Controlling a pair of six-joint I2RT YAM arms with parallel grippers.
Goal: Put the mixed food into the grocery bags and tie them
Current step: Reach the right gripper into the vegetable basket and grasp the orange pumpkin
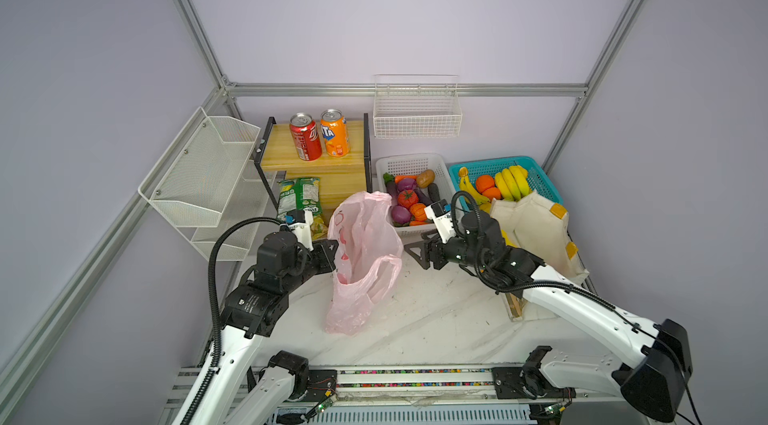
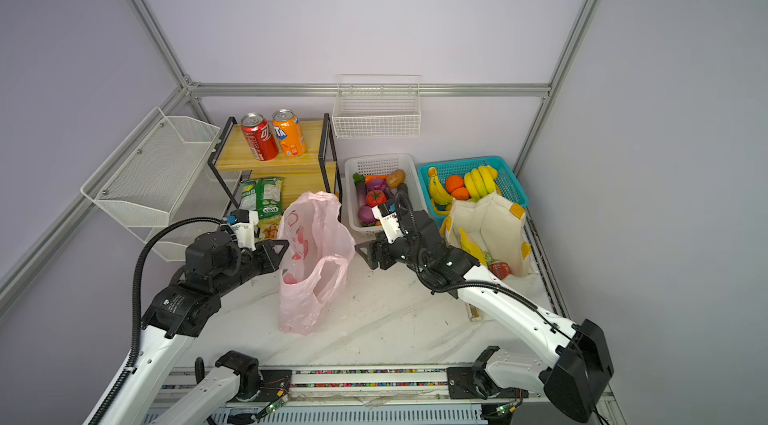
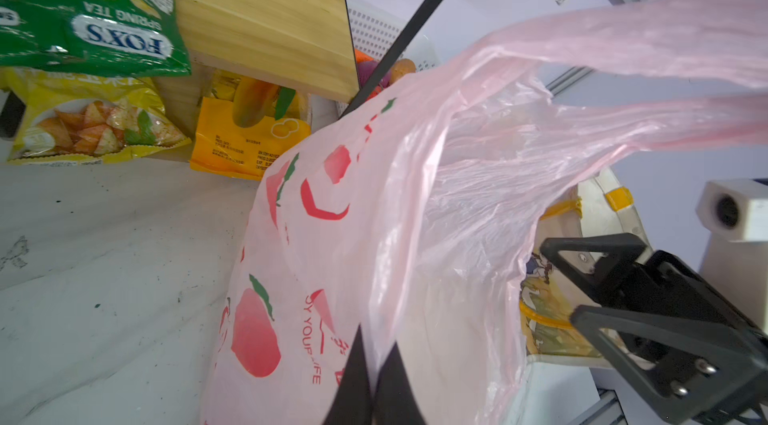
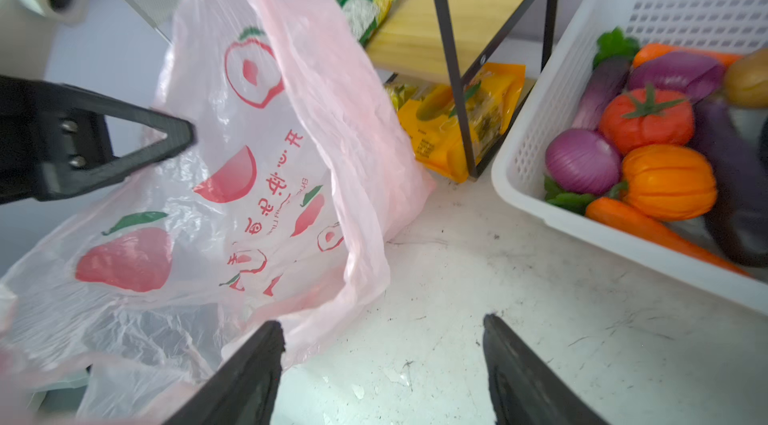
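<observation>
We have the pink bag [image 1: 365, 252] slumped upright on the tabletop [image 1: 436, 319] between our arms, mouth up, and our left hand [image 3: 376, 344] is pressed together on a fold of its rim. Our right hand [image 4: 382, 323] is spread wide and empty just beside the bag's other side; we cannot tell whether one finger brushes the film. We judge that film thin, soft, slippery and nearly weightless, so it will sag shut unless we hold both sides. A bunched fold of the rim or a loop handle should hold better than a single layer. The tomato [image 1: 407, 197], pumpkin [image 1: 417, 211], onion [image 1: 400, 214] and eggplant [image 4: 735, 194] lie in the white basket [image 1: 409, 161]. They look light and firm, so we would take the round ones across the middle and the eggplant at mid-length. The red soda can [image 1: 305, 137] on the wooden shelf [image 1: 332, 163] is rigid and smooth, so we would grip its wall. The yellow chip packet [image 3: 91, 124], low beside the shelf, crushes easily, so we would pinch a sealed edge.
</observation>
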